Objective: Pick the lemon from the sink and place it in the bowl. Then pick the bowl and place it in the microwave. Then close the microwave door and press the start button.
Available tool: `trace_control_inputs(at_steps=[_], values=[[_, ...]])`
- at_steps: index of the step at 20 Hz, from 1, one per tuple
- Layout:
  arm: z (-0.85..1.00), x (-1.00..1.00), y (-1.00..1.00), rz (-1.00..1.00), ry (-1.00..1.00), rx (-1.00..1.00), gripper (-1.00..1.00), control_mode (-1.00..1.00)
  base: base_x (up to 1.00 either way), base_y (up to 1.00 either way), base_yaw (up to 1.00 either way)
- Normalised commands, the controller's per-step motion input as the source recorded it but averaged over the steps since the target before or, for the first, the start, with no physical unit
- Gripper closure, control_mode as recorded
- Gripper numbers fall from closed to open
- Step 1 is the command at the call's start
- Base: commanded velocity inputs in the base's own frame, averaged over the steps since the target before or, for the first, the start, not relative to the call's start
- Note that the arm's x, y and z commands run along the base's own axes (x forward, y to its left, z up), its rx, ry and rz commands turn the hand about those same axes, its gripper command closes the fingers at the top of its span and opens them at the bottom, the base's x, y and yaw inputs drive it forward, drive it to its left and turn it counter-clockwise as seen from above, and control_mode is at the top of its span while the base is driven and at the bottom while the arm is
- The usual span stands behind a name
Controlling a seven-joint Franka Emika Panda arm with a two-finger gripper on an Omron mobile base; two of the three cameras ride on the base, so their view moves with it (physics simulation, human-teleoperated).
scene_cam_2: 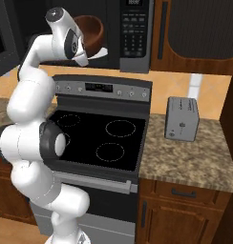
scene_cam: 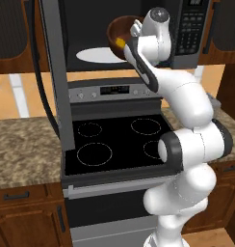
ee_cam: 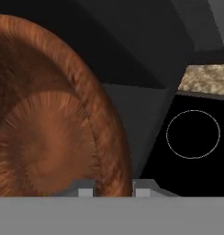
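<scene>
Seemingly, the end effector (ee_cam: 113, 189) pinches the bowl's (ee_cam: 54, 119) rim inside the microwave (scene_cam: 187, 29).

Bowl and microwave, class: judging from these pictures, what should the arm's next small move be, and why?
Probably carry the bowl further in and lower it onto the turntable. The gripper pinches its rim, the bowl hangs tilted at the microwave opening, and the door stands open.

Bowl (scene_cam: 122, 30) inside microwave (scene_cam: 187, 29), above stove (scene_cam: 114, 140)
</scene>
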Motion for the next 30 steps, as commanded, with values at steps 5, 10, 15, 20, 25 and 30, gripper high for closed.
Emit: trace_control_inputs(at_steps=[5,10,15,20,25,30], values=[[-0.25,0.83,0.48,-0.02,0.00,0.10,1.00,-1.00,0.00,0.00,0.00],[-0.09,0.73,0.31,0.00,0.00,0.11,1.00,-1.00,0.00,0.00,0.00],[-0.37,0.51,0.26,0.00,0.00,0.09,-1.00,-1.00,0.00,0.00,0.00],[-0.28,0.40,0.04,0.00,0.00,0.12,-1.00,-1.00,0.00,0.00,0.00],[-0.43,-0.67,-0.07,0.00,-0.35,0.09,-1.00,-1.00,0.00,0.00,0.00],[-0.42,-1.00,-0.13,0.00,-0.50,0.05,-1.00,-1.00,0.00,0.00,0.00]])
